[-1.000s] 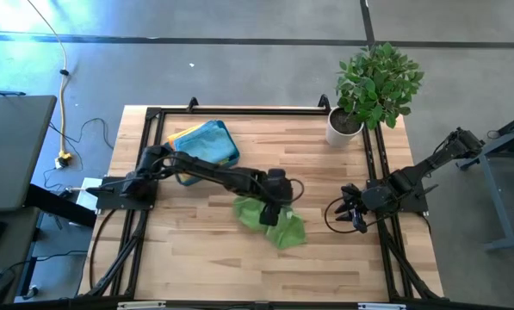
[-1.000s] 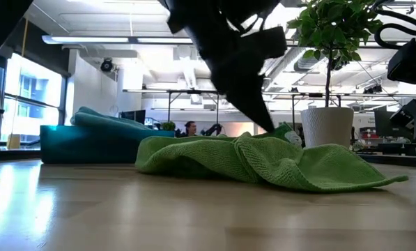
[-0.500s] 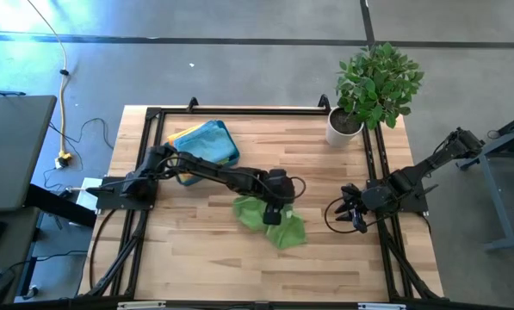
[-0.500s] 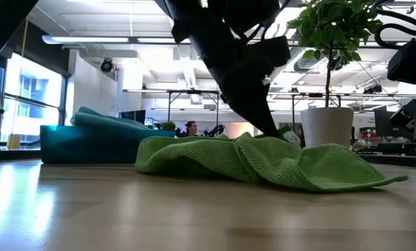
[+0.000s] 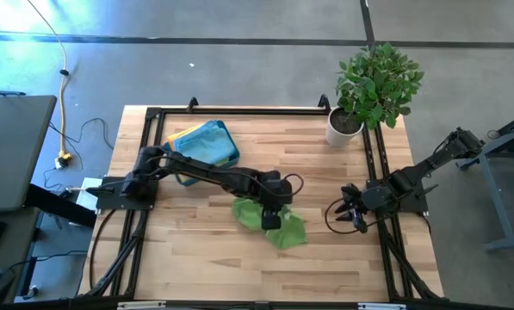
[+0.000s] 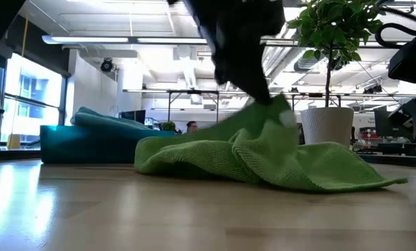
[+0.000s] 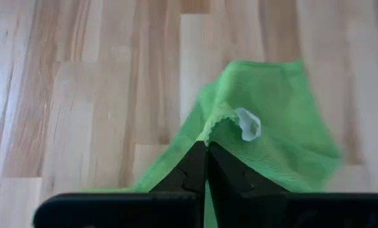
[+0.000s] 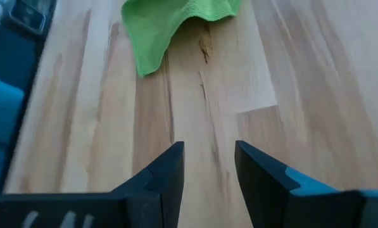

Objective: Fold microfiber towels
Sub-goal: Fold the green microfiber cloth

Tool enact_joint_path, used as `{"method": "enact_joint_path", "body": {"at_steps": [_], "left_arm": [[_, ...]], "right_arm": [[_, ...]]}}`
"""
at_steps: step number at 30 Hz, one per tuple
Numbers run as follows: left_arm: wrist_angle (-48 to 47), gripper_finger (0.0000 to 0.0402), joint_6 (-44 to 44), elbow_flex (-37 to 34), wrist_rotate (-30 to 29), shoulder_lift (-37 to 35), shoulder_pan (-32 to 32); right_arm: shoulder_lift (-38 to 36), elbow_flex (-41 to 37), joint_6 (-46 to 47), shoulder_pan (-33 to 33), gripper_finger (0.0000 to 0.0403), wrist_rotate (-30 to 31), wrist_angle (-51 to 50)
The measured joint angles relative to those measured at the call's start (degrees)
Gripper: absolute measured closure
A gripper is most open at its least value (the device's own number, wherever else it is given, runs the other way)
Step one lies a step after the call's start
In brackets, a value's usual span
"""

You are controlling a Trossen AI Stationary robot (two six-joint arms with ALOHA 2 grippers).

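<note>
Since the left pincer (image 7: 206, 147) is pinched tight on the green towel's (image 5: 274, 222) raised edge, the cloth trails beneath it; the right pincer (image 5: 349, 213) waits open, well apart.

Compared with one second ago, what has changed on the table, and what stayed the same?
The left gripper has closed on the lime green towel and is lifting a pinched fold off the table; in the low view the cloth now rises to a peak. The right gripper stayed open and waiting at the right side, and the tray with the other towels did not move.
</note>
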Motion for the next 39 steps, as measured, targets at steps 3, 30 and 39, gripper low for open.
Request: {"method": "enact_joint_path", "body": {"at_steps": [3, 30, 39], "left_arm": [[-7.9, 0.04, -2.0, 2.9, -1.1, -1.3, -1.4], [-26.3, 0.0401, -16.4, 15.1, -9.7, -11.0, -4.6], [-26.4, 0.0401, -16.4, 15.1, -10.8, -11.0, -2.3]], "right_arm": [[0.1, 0.0, -7.0, 0.0, 0.0269, 0.3, 0.2], [0.9, 0.0, 14.4, 0.0, 0.0269, 20.7, 28.6], [3.8, 0.0, 5.5, -0.4, 0.0269, 19.6, 29.0]]}}
